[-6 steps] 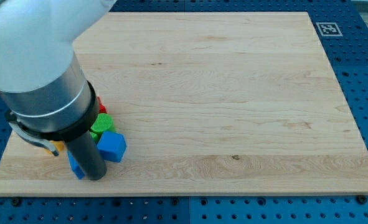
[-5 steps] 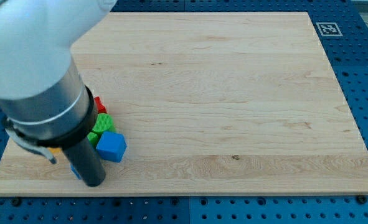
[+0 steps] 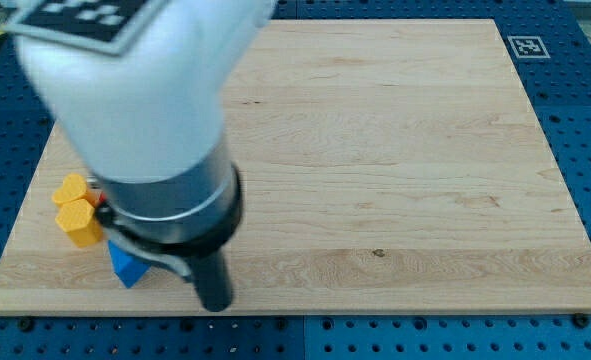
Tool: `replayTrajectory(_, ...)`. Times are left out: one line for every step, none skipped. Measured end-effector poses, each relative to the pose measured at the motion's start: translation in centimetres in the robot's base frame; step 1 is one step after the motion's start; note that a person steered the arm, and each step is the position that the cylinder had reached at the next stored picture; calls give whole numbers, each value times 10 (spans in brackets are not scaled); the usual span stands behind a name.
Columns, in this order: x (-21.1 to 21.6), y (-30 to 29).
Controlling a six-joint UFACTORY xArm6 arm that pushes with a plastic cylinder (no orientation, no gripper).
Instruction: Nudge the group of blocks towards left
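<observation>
Since my tip (image 3: 215, 306), bare and holding nothing, sits at three o'clock of the blue block (image 3: 125, 267), push gently toward nine o'clock.

Arm housing: broad, glossy white shell bearing a black-and-white checkered marker on its upper face. Below it, a grey cylindrical collar edged by a thin white line and a black ring. Straight dark rod, my tip (image 3: 213, 305).

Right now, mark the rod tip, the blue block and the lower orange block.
My tip (image 3: 215, 304): camera view, very end of the dark rod.
Blue block (image 3: 125, 268): camera view, its visible lower-left part.
Lower orange block (image 3: 79, 222): camera view, middle of its top.
</observation>
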State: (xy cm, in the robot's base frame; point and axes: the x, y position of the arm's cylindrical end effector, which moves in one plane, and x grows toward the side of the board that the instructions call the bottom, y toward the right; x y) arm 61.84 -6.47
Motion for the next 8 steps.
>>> replayTrajectory(0, 50)
replayTrajectory(0, 105)
replayTrajectory(-17, 147)
replayTrajectory(-79, 138)
replayTrajectory(-138, 87)
replayTrajectory(-148, 59)
replayTrajectory(-167, 32)
replayTrajectory(-158, -26)
